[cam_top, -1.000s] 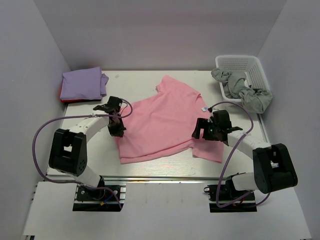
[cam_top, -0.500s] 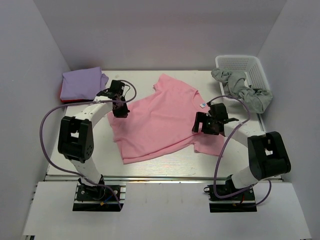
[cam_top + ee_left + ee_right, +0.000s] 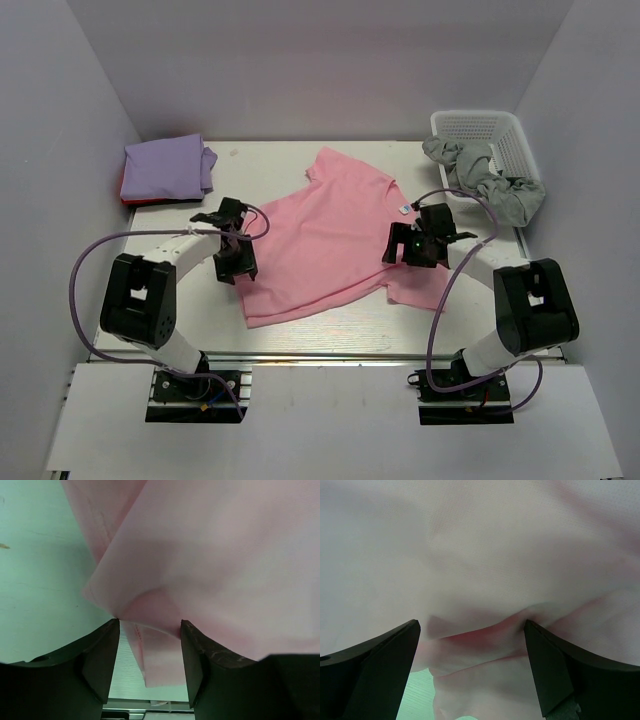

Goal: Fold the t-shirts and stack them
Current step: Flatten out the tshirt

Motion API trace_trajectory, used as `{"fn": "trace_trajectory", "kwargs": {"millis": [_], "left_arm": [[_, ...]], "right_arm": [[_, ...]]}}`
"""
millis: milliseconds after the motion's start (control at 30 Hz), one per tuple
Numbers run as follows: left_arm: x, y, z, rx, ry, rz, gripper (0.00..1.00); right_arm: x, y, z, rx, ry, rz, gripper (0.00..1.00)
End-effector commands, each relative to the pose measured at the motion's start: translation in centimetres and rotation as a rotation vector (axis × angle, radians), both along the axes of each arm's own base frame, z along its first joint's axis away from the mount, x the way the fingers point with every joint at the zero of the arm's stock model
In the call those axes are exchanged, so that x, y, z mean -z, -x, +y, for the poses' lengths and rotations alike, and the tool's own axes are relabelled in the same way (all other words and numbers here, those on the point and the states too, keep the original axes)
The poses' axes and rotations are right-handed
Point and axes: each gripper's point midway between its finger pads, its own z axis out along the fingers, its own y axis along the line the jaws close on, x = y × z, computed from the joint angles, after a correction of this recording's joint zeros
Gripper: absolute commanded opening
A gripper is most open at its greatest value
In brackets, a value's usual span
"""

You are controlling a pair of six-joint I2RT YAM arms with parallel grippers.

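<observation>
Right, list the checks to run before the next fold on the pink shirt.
1. The left gripper is open at the left edge of the pink shirt: ok.
2. The right gripper is open wide over that shirt's right side: ok.
3. The pink shirt lies flat: not ok, cloth is doubled between the left fingers.
4. Cloth free of both grippers: cannot tell.
5. The lavender shirt sits folded atop the red shirt, far left corner: ok.
</observation>
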Motion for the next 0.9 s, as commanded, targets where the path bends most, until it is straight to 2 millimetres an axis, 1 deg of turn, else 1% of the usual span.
{"fn": "trace_trajectory", "kwargs": {"millis": [0,67,100,133,167,200,233,267,300,333,367,433,467,500,533,567,600,633,667,733,800,833,867], "left_arm": [[0.2,-0.3,0.3,-0.029,-0.01,-0.042,0.62],[0.8,-1.2,-0.1,-0.027,0.004,-0.057,0.61],[1.3,-1.6,-0.4,-0.024,0.016,-0.051,0.59],[1.2,-2.2,-0.8,-0.03,0.031,-0.063,0.56],[1.5,-2.8,-1.4,-0.024,0.056,-0.07,0.51],[1.5,-2.8,-1.4,-0.024,0.056,-0.07,0.45],[1.7,-3.1,-1.8,-0.019,0.072,-0.065,0.38],[1.7,-3.1,-1.8,-0.011,0.069,-0.066,0.14],[1.8,-3.2,-1.8,-0.011,0.067,-0.057,0.01],[1.4,-3.6,-1.9,-0.01,0.071,-0.07,0.0],[1.1,-3.6,-1.7,-0.013,0.063,-0.075,0.0],[-0.2,-4.4,-2.0,-0.012,0.077,-0.125,0.0],[-1.1,-4.8,-2.3,-0.008,0.094,-0.149,0.0],[-2.7,-5.5,-2.6,0.007,0.116,-0.203,0.0],[-3.3,-5.8,-2.9,0.011,0.131,-0.224,0.0],[-4.6,-6.4,-3.4,0.039,0.156,-0.255,0.0],[-4.9,-6.5,-3.4,0.047,0.154,-0.26,0.0],[-5.7,-6.8,-3.4,0.059,0.154,-0.276,0.0],[-6.7,-7.5,-3.3,0.064,0.141,-0.301,0.0],[-6.7,-8.5,-3.0,0.062,0.108,-0.304,0.0],[-6.7,-10.1,-3.4,0.074,0.109,-0.33,0.0],[-7.3,-11.3,-3.8,0.091,0.118,-0.354,0.0],[-7.3,-12.0,-4.3,0.115,0.13,-0.352,0.0]], "right_arm": [[-0.7,0.3,0.5,-0.032,-0.036,-0.022,0.9],[-0.8,0.5,0.7,-0.04,-0.044,-0.026,0.9],[-1.0,0.6,0.8,-0.044,-0.05,-0.03,0.9],[-1.1,0.6,0.9,-0.049,-0.053,-0.037,0.9],[-1.3,0.6,0.8,-0.049,-0.053,-0.044,0.9],[-1.3,0.6,0.7,-0.048,-0.049,-0.044,0.9],[-1.2,0.8,0.8,-0.05,-0.051,-0.04,0.9],[-1.5,0.7,0.8,-0.052,-0.05,-0.052,0.9],[-1.5,0.8,0.7,-0.048,-0.053,-0.051,0.9],[-1.4,1.0,0.7,-0.049,-0.054,-0.047,0.9],[-1.5,1.0,0.7,-0.05,-0.057,-0.053,0.9],[-1.6,1.0,0.8,-0.052,-0.061,-0.059,0.9],[-1.3,1.2,0.7,-0.049,-0.055,-0.05,0.9],[-1.5,1.0,0.7,-0.045,-0.057,-0.058,0.9],[-1.5,1.1,0.7,-0.047,-0.057,-0.059,0.9],[-1.3,1.2,0.6,-0.051,-0.053,-0.055,0.9],[-1.4,1.1,0.7,-0.05,-0.056,-0.054,0.9],[-1.4,1.0,0.7,-0.048,-0.059,-0.055,0.9],[-1.4,1.0,0.7,-0.05,-0.055,-0.058,0.9],[-1.3,0.8,0.6,-0.045,-0.05,-0.056,0.9],[-1.4,0.4,0.7,-0.05,-0.047,-0.063,0.9],[-1.3,0.3,0.6,-0.044,-0.044,-0.057,0.9],[-1.5,0.0,0.8,-0.046,-0.048,-0.06,0.9]]}}
